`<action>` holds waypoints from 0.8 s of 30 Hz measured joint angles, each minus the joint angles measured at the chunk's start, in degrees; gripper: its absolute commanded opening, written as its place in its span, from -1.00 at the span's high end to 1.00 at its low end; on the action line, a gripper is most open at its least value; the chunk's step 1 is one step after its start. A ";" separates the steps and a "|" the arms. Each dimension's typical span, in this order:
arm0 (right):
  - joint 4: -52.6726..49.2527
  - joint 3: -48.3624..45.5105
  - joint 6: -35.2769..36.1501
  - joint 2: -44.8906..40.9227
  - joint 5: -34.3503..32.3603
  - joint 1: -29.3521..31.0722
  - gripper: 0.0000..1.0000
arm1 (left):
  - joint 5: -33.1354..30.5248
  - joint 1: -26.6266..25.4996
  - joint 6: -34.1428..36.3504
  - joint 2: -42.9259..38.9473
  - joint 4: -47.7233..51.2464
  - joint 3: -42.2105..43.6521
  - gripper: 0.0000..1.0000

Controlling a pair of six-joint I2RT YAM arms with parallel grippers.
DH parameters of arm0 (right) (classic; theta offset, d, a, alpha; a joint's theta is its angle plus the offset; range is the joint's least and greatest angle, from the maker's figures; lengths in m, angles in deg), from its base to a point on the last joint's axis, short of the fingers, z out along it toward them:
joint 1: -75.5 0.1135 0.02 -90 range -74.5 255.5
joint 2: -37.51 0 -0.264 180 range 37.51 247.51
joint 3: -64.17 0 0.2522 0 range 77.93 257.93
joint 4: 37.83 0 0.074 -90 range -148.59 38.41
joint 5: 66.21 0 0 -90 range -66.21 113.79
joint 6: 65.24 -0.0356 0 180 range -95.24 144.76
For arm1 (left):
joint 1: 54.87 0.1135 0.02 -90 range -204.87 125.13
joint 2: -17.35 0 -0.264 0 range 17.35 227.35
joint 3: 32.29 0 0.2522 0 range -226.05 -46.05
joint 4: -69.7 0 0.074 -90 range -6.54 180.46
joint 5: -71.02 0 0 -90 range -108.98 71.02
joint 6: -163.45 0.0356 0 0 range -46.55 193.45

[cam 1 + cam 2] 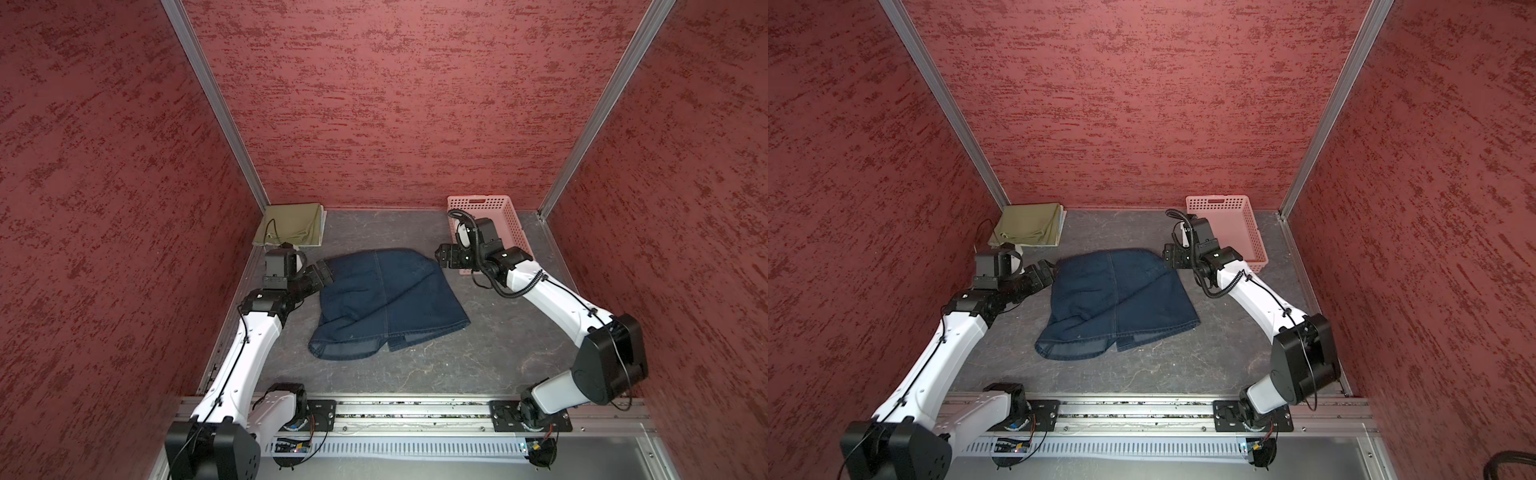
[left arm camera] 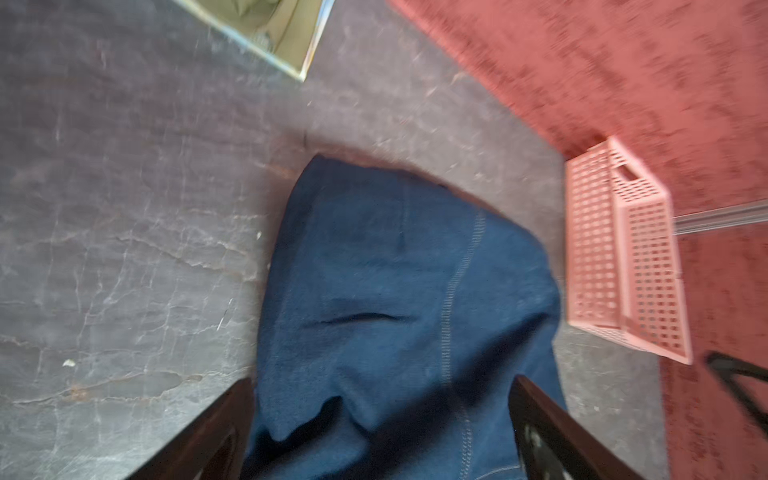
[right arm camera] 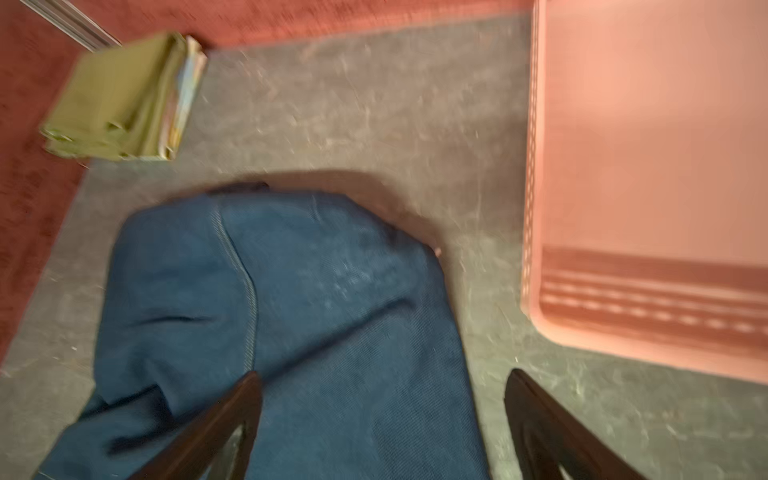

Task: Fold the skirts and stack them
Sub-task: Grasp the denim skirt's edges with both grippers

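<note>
A denim skirt (image 1: 382,303) lies spread and creased at the centre of both top views, on a grey surface (image 1: 415,374). The left gripper (image 1: 326,272) sits at its upper left edge and the right gripper (image 1: 440,255) at its upper right edge. The wrist views show both with fingers spread apart, holding nothing. At upper left, a folded olive skirt (image 1: 293,224) rests on a floral skirt (image 3: 185,95), of which only the edge shows. A pink basket (image 1: 478,203) stands at upper right.
</note>
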 measured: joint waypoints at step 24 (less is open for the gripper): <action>2.14 -18.08 -3.32 3.26 1.38 1.49 -0.74 | -8.96 -10.36 -3.89 15.65 1.60 2.69 -0.96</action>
